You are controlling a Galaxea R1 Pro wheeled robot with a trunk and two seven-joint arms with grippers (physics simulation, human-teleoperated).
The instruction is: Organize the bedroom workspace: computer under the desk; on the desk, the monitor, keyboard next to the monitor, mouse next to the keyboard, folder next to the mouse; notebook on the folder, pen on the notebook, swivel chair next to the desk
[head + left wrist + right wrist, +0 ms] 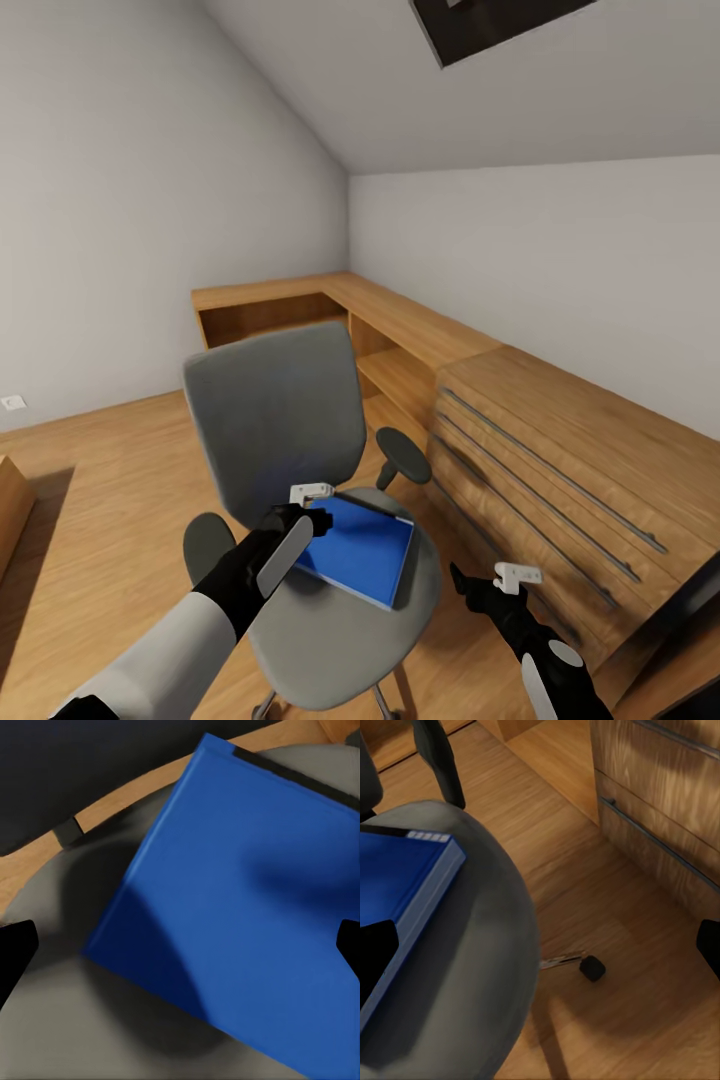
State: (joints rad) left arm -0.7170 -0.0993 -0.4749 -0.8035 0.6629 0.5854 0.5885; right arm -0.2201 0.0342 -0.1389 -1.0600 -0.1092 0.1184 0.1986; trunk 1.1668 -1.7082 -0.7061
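Note:
The grey swivel chair [275, 410] stands in the middle of the head view with its back toward the far wall. A bright blue folder [362, 550] lies flat on its seat. My left gripper [305, 520] hovers just above the folder's near-left corner. In the left wrist view the left gripper [180, 949] is open, its black fingertips [15, 952] wide apart over the folder [247, 892]. My right gripper [470, 590] hangs open beside the seat's right edge, above the floor. The right wrist view shows the folder [397, 877] on the seat [472, 967]. Desk, monitor, keyboard, mouse, notebook and pen are out of view.
A light wooden dresser [560, 470] with long bar handles stands close on the right. Low wooden shelving [380, 320] runs along the far walls. The chair's armrests [403, 455] flank the seat, and a castor [591, 967] rests on the plank floor. A dark edge [695, 600] shows at bottom right.

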